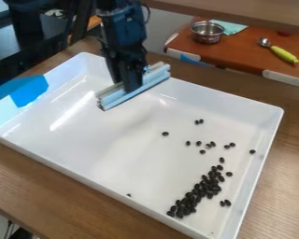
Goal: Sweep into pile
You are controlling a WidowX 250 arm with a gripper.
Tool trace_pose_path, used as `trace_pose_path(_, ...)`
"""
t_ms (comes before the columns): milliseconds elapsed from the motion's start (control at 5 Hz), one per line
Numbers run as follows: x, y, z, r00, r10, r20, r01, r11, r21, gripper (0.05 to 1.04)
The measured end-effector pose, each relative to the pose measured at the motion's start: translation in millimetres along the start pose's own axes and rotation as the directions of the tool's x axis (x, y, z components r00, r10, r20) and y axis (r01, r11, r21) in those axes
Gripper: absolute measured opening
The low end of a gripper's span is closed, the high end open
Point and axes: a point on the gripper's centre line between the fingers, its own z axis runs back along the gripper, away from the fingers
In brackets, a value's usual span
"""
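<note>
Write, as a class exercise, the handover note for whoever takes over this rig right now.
Gripper: the black two-finger gripper holds a light-blue and white bar-shaped sweeping tool at the far side of the white rectangular tray. I cannot tell whether the tool touches the tray floor.
Job's things: most of the small dark beans lie in a long, dense band at the tray's near right part, as the camera sees it.
Done: that band is mostly gathered.
Left: stragglers beyond the band, a few beside it, and one alone by the near wall; these probably still need sweeping in.
</note>
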Motion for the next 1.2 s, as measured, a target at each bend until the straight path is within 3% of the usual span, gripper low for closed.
trace_pose_path(200,10,5,-3,0.981,-0.178,0.073,0.178,0.984,0.007,0.342)
trace_pose_path(400,15,9,-5,0.951,-0.291,0.108,0.290,0.957,0.026,0.342)
trace_pose_path(600,13,13,-15,0.950,-0.304,0.071,0.302,0.953,0.037,0.342)
trace_pose_path(800,5,8,-36,0.954,-0.299,-0.018,0.299,0.954,-0.008,0.342)
trace_pose_path(1000,11,11,-39,0.950,-0.298,-0.093,0.300,0.954,0.002,0.342)
trace_pose_path(1200,5,7,-49,0.940,-0.296,-0.167,0.297,0.955,-0.020,0.342)
